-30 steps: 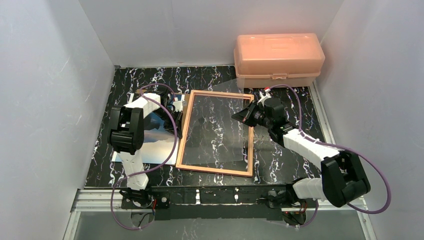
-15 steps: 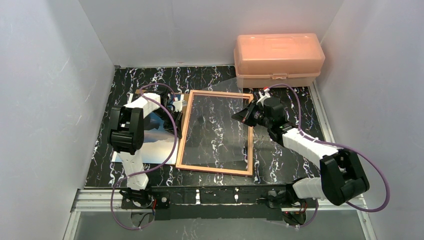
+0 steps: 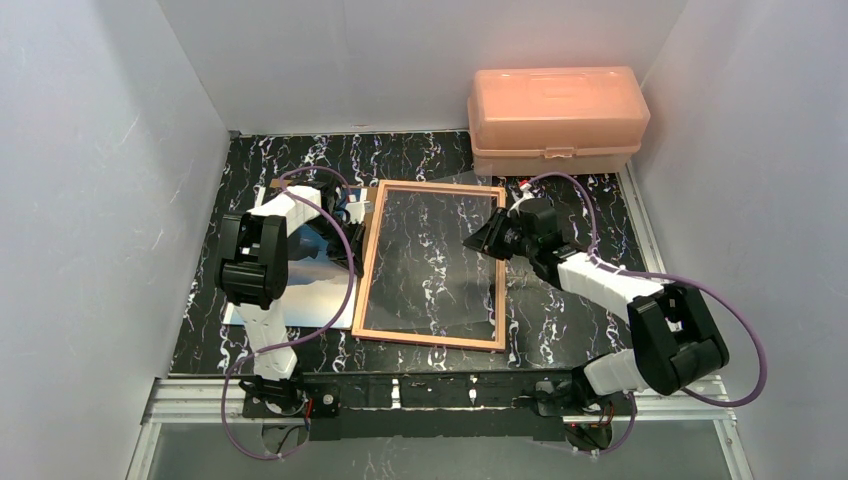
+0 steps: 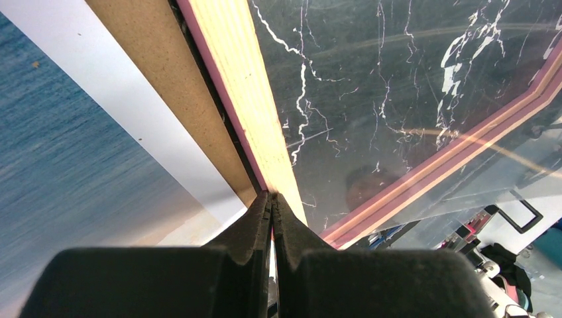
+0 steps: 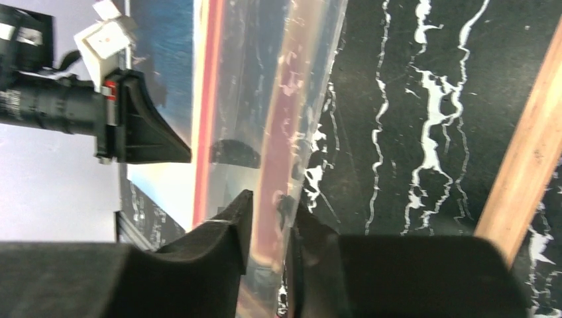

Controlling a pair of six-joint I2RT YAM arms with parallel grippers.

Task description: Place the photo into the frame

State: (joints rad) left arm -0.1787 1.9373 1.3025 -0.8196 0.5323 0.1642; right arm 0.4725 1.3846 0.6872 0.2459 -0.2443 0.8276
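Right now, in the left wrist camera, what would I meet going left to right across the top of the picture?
the photo → brown backing board → the frame → clear pane

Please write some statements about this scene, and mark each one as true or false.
1. The photo lies inside the frame. False: it lies on the table, to the left of the frame.
2. The left pincer is shut, with its tips at the frame's rail. True.
3. The right pincer holds the clear pane. True.
4. The peach box stands open. False: it is closed.
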